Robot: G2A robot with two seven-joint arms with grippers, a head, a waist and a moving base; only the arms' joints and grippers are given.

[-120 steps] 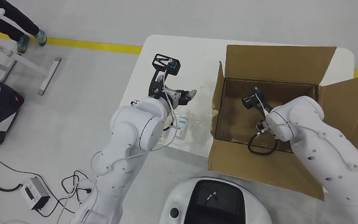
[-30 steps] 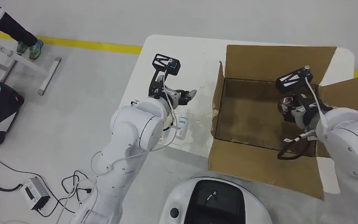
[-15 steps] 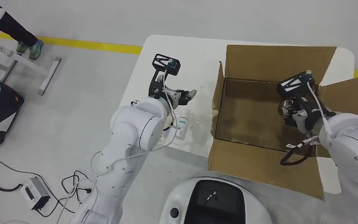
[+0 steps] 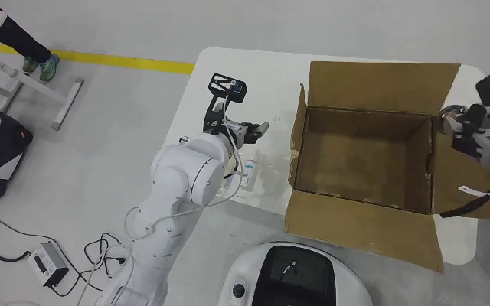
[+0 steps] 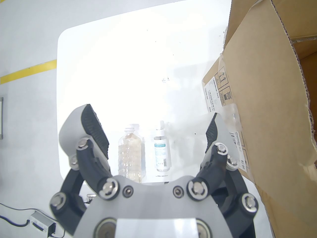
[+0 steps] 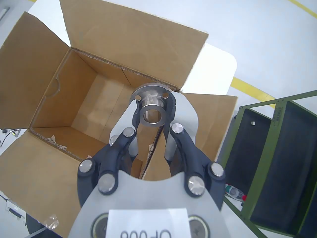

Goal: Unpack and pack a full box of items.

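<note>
Right pincer (image 6: 154,111), pinching the steel flange (image 6: 151,92), has lifted clear of the cardboard box (image 6: 128,43) beneath it; you've likely emptied it. Left pincer (image 5: 153,122) stays spread.

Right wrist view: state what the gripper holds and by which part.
The right gripper is shut on a metal flanged bushing, clamped from both sides across its cylindrical hub, next to the flange.
</note>
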